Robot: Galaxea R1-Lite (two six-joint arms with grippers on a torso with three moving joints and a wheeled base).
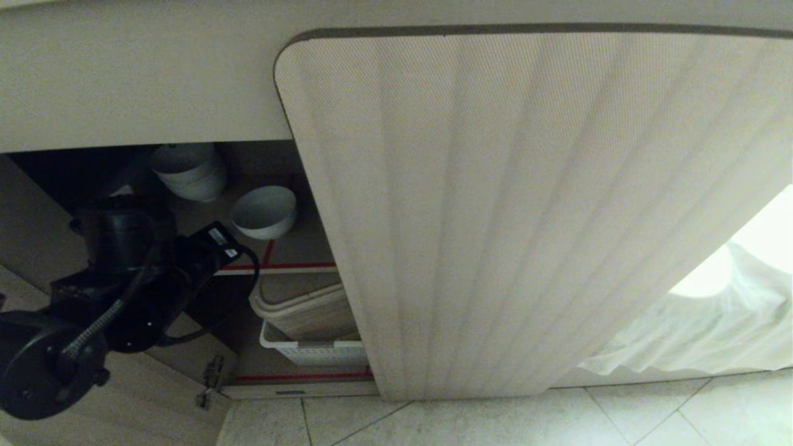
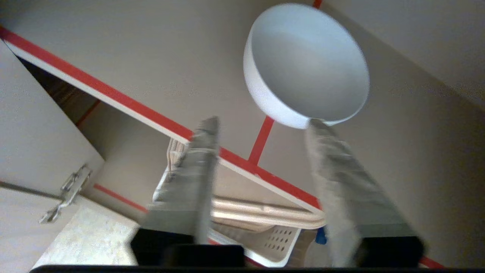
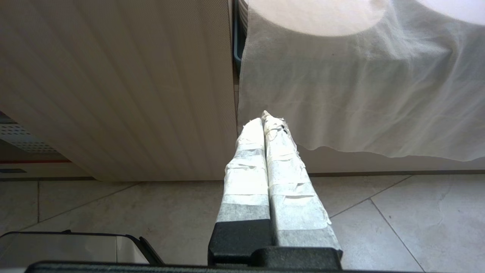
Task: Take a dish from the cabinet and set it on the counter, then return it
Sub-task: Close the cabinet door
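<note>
1. Left gripper [image 2: 261, 125]: fingers apart, nothing between them; one fingertip [image 2: 316, 127] at the rim of the dish, contact uncertain.
2. Dish [image 2: 307, 64]: upright on the upper shelf of the cabinet [image 1: 526, 204], just beside the nested bowls [image 1: 189, 170], near the red tape [image 2: 261, 138].
3. Right gripper [image 3: 263, 119]: fingers pressed together, empty, above floor tiles [image 3: 398, 220] outside the closed door.
4. Basket [image 1: 310, 352]: on the lower shelf.

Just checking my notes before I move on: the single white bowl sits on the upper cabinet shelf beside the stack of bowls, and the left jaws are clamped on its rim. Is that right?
Not quite. The white bowl does sit on the upper cabinet shelf beside the stack of bowls, but the left gripper holds nothing: the left wrist view shows its jaws apart, short of the rim.
</note>
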